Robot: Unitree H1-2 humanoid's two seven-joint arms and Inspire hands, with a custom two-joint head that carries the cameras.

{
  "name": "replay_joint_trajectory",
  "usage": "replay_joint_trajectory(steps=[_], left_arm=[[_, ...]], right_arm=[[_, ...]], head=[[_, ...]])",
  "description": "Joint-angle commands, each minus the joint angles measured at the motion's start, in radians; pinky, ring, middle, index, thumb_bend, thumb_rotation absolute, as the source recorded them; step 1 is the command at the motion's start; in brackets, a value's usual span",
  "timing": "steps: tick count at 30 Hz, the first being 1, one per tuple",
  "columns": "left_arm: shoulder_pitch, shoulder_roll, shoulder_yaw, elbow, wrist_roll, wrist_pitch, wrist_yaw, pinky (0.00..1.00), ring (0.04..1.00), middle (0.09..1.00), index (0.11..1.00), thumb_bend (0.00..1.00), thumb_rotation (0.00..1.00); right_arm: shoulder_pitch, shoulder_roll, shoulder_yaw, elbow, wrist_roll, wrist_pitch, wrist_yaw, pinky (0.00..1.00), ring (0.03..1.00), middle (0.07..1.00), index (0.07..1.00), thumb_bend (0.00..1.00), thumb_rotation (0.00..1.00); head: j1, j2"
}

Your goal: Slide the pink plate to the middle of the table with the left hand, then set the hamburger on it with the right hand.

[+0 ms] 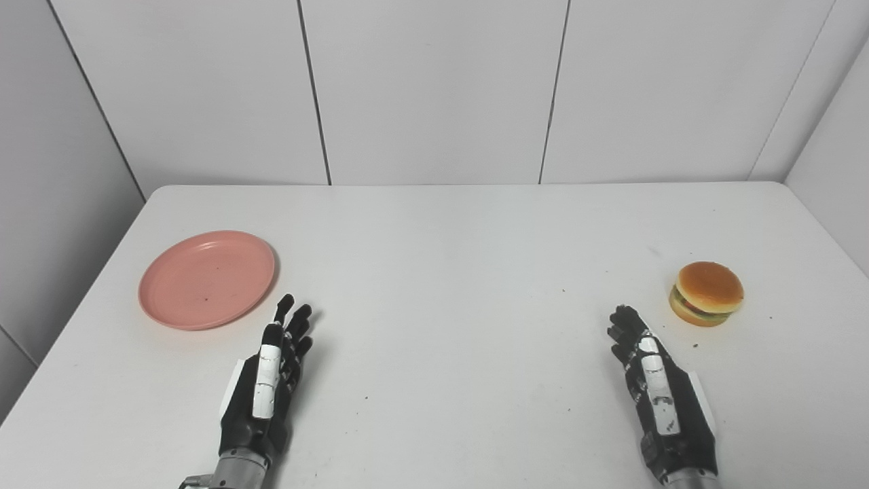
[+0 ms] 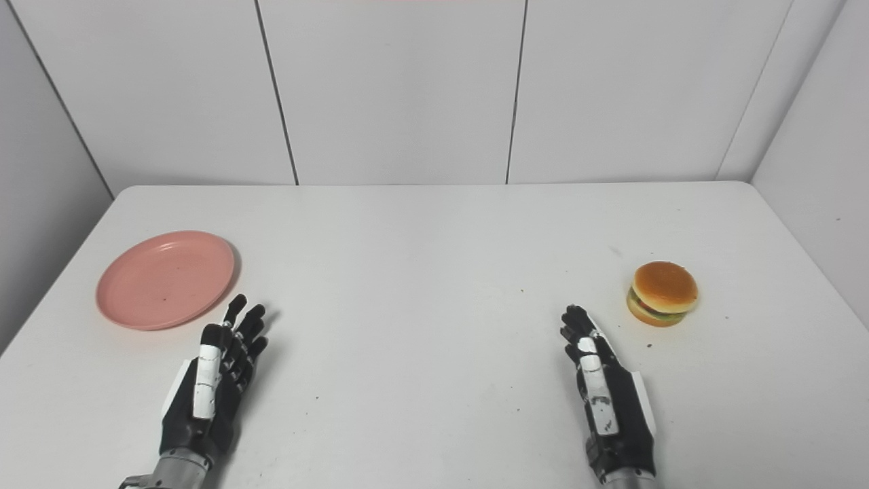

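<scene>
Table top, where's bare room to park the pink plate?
The widest bare patch is the middle, between the left hand and right hand, back to the wall. The pink plate fills the left side; the hamburger sits at the right. Nowhere is crowded.

no text, label, brand, number or sign can be read anywhere in either view.
</scene>
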Motion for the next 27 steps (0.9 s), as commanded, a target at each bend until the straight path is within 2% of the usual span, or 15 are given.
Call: replay_joint_trajectory(steps=[1, 8, 27], left_arm=[[0.009, 0.04, -0.01, -0.008, 0.006, -0.015, -0.018, 1.0, 1.0, 0.953, 0.981, 0.88, 0.95], [0.009, 0.042, -0.011, -0.007, 0.008, -0.013, -0.019, 1.0, 0.997, 0.947, 0.979, 0.88, 0.95], [0.007, 0.044, -0.014, -0.002, 0.013, -0.014, -0.024, 1.0, 0.993, 0.939, 0.984, 0.88, 0.96]], right_arm=[[0.011, -0.005, 0.006, -0.011, 0.002, -0.008, 0.008, 0.97, 0.924, 0.901, 0.873, 0.85, 0.87], [0.01, -0.006, 0.009, -0.01, -0.005, -0.009, 0.008, 0.97, 0.924, 0.901, 0.875, 0.83, 0.88], [0.009, -0.006, 0.013, -0.004, -0.006, -0.009, 0.012, 0.98, 0.922, 0.897, 0.869, 0.87, 0.87]], head=[[0.0, -0.001], [-0.001, -0.002], [0.0, -0.005]])
